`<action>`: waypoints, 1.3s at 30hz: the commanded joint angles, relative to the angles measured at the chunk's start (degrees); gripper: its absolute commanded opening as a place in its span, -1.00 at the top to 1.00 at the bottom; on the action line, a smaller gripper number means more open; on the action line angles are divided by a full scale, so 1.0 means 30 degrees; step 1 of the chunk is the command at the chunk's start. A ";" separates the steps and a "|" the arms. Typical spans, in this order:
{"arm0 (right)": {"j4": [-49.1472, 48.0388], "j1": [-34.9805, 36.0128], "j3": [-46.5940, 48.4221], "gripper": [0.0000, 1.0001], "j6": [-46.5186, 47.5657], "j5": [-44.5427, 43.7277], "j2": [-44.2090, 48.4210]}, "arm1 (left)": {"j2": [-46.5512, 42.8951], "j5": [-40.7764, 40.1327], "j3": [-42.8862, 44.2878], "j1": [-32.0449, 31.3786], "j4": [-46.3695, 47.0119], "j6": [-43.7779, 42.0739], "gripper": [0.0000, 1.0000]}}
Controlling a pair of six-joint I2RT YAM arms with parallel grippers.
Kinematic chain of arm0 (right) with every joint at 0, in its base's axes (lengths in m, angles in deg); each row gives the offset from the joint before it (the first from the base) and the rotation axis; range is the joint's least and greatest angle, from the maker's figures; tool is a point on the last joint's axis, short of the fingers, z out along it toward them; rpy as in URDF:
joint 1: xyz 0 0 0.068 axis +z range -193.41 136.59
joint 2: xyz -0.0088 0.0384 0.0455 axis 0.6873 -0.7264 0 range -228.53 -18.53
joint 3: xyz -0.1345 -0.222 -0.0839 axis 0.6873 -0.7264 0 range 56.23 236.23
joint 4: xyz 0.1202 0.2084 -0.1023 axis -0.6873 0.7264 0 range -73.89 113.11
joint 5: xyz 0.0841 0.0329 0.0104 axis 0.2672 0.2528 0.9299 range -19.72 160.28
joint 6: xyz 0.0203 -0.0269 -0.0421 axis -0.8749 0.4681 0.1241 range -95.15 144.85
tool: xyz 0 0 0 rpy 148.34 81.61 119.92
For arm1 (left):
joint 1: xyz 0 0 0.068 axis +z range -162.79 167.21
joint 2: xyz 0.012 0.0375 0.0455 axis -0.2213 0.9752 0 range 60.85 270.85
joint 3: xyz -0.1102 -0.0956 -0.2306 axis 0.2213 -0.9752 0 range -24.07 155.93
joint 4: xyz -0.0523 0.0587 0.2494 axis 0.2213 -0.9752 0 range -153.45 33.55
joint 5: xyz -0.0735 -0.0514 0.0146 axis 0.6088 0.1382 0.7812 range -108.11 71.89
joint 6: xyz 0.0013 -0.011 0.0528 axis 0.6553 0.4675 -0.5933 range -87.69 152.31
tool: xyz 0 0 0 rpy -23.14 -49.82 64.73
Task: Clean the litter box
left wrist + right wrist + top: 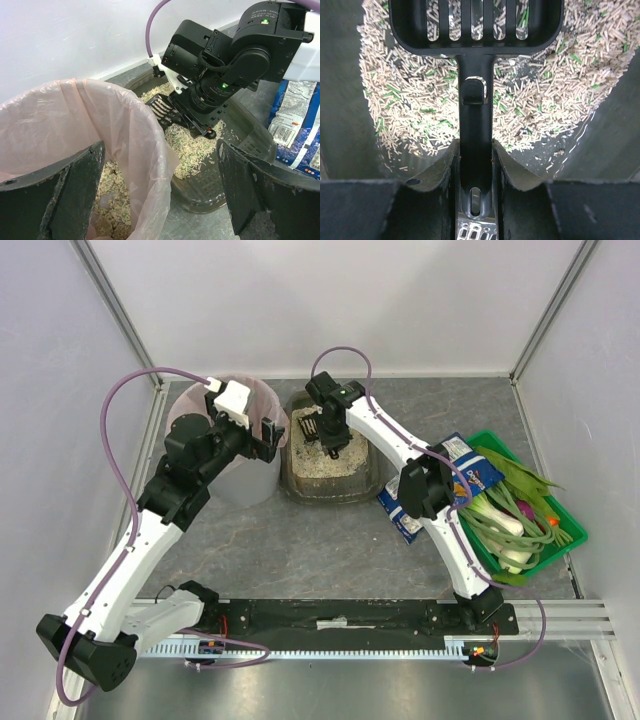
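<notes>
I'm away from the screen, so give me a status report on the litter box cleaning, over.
Right gripper shut on scoop, over litter box. Left gripper open at bin rim, may crowd dump path.

grey litter box (368, 476) with beige granules

The grey table (300, 550) bore a pink-lined bin (248, 483) just beside the litter box (330, 493). Right of those lay a blue bag (468, 462) and a green crate (572, 527).

The scoop (476, 65) is glossy black plastic, the litter box (210, 187) duller grey-brown plastic. The pellets (410, 100) look rough and matt; the bin liner (125, 130) is thin crinkled film.
</notes>
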 commanded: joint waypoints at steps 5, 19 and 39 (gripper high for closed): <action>-0.2164 0.0579 -0.1674 1.00 0.0182 -0.1284 0.2194 | -0.0263 0.0870 -0.0231 0.0091 0.1124 0.0092 -0.94; -0.2747 0.0727 -1.0905 1.00 0.1825 -0.2226 1.1363 | 0.0557 0.5732 -0.0816 -0.2575 0.1707 -0.0877 -0.90; -0.5733 0.1459 -1.9610 1.00 0.4054 -0.2957 1.6785 | 0.3106 0.5708 -0.1052 -0.3777 0.1564 -0.0934 -0.91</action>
